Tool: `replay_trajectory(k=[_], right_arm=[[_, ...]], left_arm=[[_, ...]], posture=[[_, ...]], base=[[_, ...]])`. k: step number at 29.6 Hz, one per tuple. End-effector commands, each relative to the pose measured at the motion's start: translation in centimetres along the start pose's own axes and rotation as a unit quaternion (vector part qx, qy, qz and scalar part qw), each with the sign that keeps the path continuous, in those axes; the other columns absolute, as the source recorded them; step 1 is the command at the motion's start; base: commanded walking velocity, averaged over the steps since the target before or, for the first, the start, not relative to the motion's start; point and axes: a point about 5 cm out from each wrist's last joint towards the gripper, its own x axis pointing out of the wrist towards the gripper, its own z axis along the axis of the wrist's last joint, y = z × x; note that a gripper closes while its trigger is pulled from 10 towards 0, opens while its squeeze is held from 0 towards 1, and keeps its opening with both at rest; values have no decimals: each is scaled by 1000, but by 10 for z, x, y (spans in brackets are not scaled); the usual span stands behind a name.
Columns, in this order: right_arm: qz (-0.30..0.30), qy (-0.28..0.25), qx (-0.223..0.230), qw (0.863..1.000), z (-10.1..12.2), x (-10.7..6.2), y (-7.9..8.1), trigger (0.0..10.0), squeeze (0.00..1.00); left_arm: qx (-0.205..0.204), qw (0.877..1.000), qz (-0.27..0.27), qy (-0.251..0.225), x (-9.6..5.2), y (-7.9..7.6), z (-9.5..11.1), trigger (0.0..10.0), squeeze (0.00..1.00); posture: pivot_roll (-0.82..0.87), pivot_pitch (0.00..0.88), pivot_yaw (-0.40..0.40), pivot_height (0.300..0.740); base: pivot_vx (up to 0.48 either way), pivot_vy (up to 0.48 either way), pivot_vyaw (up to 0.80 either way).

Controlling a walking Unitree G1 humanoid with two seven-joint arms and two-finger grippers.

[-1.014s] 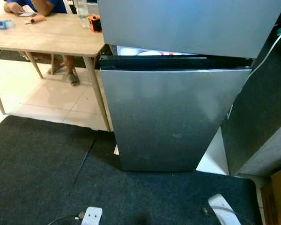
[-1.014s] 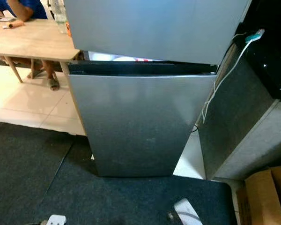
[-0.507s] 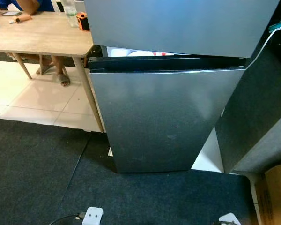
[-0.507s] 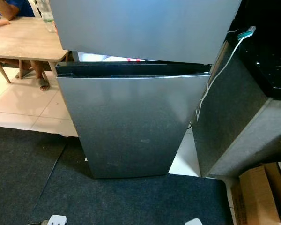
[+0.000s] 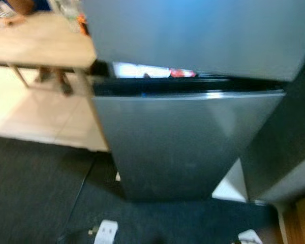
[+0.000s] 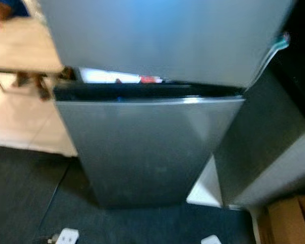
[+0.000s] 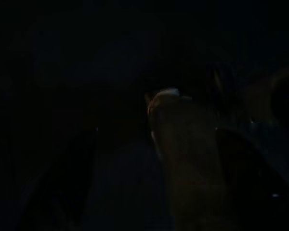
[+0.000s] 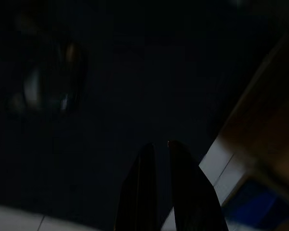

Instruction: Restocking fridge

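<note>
Fridge [image 5: 188, 142]: silver, straight ahead of me, beside desk [image 5: 35, 48]; upper door [image 5: 193, 30] ajar, its gap running crosswise. My right gripper [image 8: 159, 147]: hanging low, jaws nearly together, empty. Left gripper: state untellable.

You have the fridge [image 5: 188, 137] mid-frame, a table [image 5: 38, 46] upper left, a mat [image 5: 35, 193] along the bottom.

R end effector [image 8: 159, 147] is moving, fingers nearly together.
</note>
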Motion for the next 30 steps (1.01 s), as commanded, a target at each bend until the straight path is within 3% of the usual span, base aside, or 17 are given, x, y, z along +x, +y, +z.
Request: replay_trajectory(k=[1, 5, 7, 8, 10, 13, 16, 20, 21, 23, 24, 26, 27, 29, 30], right_arm=[[20, -15, 14, 1000, 3, 1, 8, 10000, 0], [59, -75, 57, 994, 26, 3, 11, 10000, 0], [120, -138, 108, 977, 52, 2, 14, 10000, 0], [120, -138, 108, 977, 52, 2, 14, 10000, 0], [206, -205, 134, 947, 82, -2, 19, 10000, 0], [304, -271, 126, 904, 114, -11, 22, 10000, 0], [382, -314, 91, 864, 139, -22, 28, 10000, 0], [471, -360, 9, 805, 168, -46, 38, 10000, 0], [471, -360, 9, 805, 168, -46, 38, 10000, 0], [482, -387, -24, 785, 183, -56, 40, 10000, 0], [482, -387, -24, 785, 183, -56, 40, 10000, 0], [421, -440, -46, 792, 212, -61, 33, 10000, 0], [421, -440, -46, 792, 212, -61, 33, 10000, 0], [350, -486, -48, 800, 240, -67, 24, 10000, 0], [350, -486, -48, 800, 240, -67, 24, 10000, 0]], left_arm=[[-5, 999, -2, 41, -4, -1, -22, 10000, 0], [-4, 999, 0, 40, -4, 0, -21, 10000, 0], [-7, 999, 5, 41, -4, 1, -21, 10000, 0], [-7, 999, 5, 41, -4, 1, -21, 10000, 0], [-7, 999, 7, 43, -4, 2, -21, 10000, 0], [-6, 999, 8, 44, -5, 3, -22, 10000, 0], [-6, 999, 7, 45, -5, 2, -22, 10000, 0], [-6, 999, 6, 45, -5, 2, -23, 10000, 0], [-6, 999, 6, 45, -5, 2, -23, 10000, 0], [-7, 999, 5, 45, -5, 1, -23, 10000, 0], [-7, 999, 5, 45, -5, 1, -23, 10000, 0], [-7, 999, 4, 45, -5, 1, -23, 10000, 0], [-7, 999, 4, 45, -5, 1, -23, 10000, 0], [-8, 999, 4, 45, -5, 1, -23, 10000, 0], [-8, 999, 4, 45, -5, 1, -23, 10000, 0]], posture=[[-76, 107, -13, 740], [-76, 108, -12, 740], [-76, 108, -12, 740], [-76, 108, -12, 740], [-79, 107, -9, 740], [-79, 107, -9, 740], [-78, 108, -9, 740], [-77, 109, -10, 740], [-77, 109, -10, 740], [-76, 111, -10, 740], [-76, 111, -10, 740], [-76, 111, -10, 740], [-76, 111, -10, 740], [-76, 111, -10, 740], [-76, 111, -10, 740]], base=[[319, 0, 0], [299, 0, 0], [0, 0, 0], [0, 0, 0], [0, 0, 0], [0, 0, 0], [0, 0, 0], [0, 0, 0], [0, 0, 0], [0, 0, 0], [0, 0, 0], [0, 0, 0], [0, 0, 0], [0, 0, 0], [0, 0, 0]])
